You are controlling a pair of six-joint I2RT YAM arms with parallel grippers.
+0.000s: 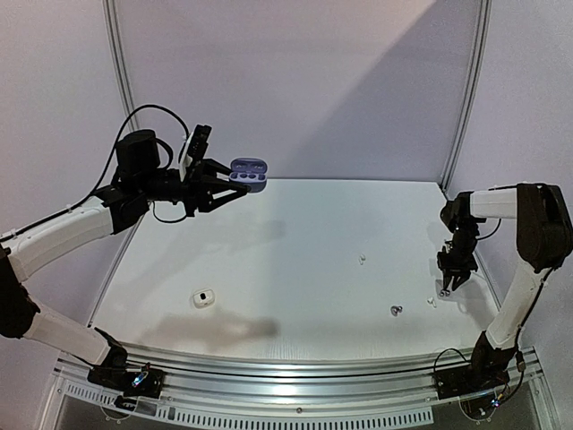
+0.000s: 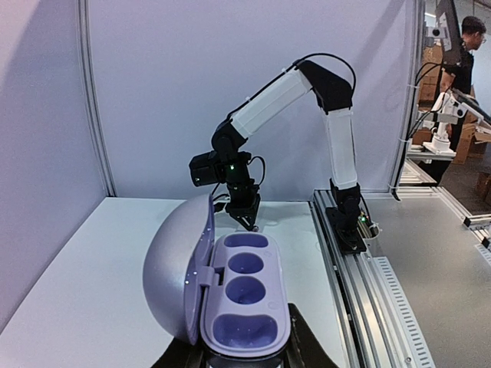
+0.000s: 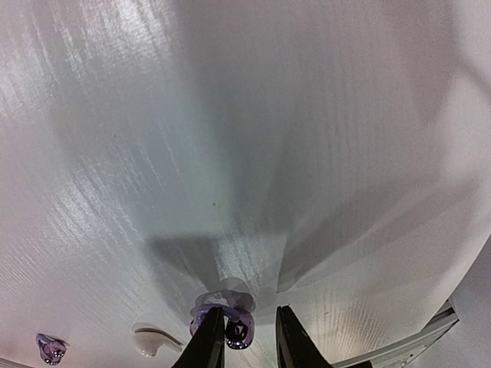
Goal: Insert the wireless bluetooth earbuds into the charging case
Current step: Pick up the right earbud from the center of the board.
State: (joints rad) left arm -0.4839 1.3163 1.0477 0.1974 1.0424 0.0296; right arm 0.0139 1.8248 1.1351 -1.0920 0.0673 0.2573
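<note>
Progress is slight. Just left of your right gripper [image 1: 446, 287] lie a white earbud [image 1: 430, 300] and a dark earbud [image 1: 395, 311]; a second dark earbud [image 3: 230, 326] sits against one finger [image 3: 209, 341], jaws slightly apart, grip unclear. Farther off, your left gripper [image 1: 228, 182] clamps the open case [image 1: 248, 175], sockets [image 2: 247, 290] empty.

Two charging cases: one purple case [image 1: 248, 174], one white case [image 1: 203, 298]. Four earbuds: two white earbuds [image 1: 363, 260], two purple earbuds [image 1: 395, 311].
</note>
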